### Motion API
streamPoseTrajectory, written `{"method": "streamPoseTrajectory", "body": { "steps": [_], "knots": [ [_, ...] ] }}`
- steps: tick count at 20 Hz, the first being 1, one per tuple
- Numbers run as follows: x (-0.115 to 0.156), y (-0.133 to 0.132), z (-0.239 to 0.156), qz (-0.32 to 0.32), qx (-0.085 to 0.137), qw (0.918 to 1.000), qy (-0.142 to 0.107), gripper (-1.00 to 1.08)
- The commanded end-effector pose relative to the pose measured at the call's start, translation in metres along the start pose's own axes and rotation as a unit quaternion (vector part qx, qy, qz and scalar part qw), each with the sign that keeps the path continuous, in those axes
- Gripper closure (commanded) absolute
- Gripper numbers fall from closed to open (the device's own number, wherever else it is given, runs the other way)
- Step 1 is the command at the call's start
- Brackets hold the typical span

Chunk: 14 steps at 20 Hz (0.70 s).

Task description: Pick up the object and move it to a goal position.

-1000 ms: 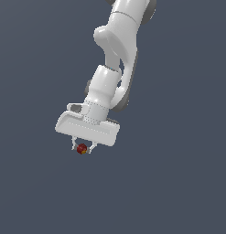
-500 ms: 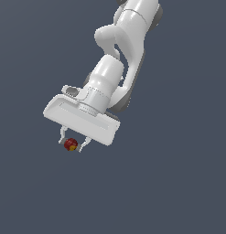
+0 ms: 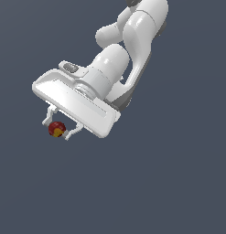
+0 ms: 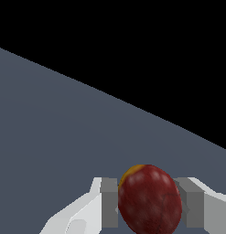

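The object (image 3: 56,129) is a small round dark-red ball with yellow patches, held between the white fingers of my gripper (image 3: 56,129) in the exterior view, towards that view's left. The gripper is shut on it and the hand is tilted, raised off the grey surface. In the wrist view the object (image 4: 150,198) fills the gap between the two grey pads (image 4: 109,203), which press on both of its sides. A yellow patch shows on the ball's upper edge.
A plain dark grey floor (image 3: 169,183) lies all around. In the wrist view the floor (image 4: 64,137) ends at a slanted edge with black beyond it. No other objects show.
The arm has swung towards the exterior view's left and closer to the camera, carrying the ball along. The grip on the ball has stayed shut.
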<state>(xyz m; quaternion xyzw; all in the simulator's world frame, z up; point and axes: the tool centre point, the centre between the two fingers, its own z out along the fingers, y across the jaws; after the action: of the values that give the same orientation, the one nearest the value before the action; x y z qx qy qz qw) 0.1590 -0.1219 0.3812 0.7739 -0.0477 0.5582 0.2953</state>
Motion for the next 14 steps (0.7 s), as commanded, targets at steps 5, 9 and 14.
{"method": "streamPoseTrajectory", "body": {
  "steps": [5,9,14],
  "knots": [
    [0.029,0.020,-0.010,0.017,-0.036,0.9984,0.039,1.08],
    [0.038,0.027,-0.014,0.023,-0.050,0.9971,0.052,1.08],
    [0.041,0.032,-0.016,0.026,-0.057,0.9964,0.057,1.08]
  ]
}}
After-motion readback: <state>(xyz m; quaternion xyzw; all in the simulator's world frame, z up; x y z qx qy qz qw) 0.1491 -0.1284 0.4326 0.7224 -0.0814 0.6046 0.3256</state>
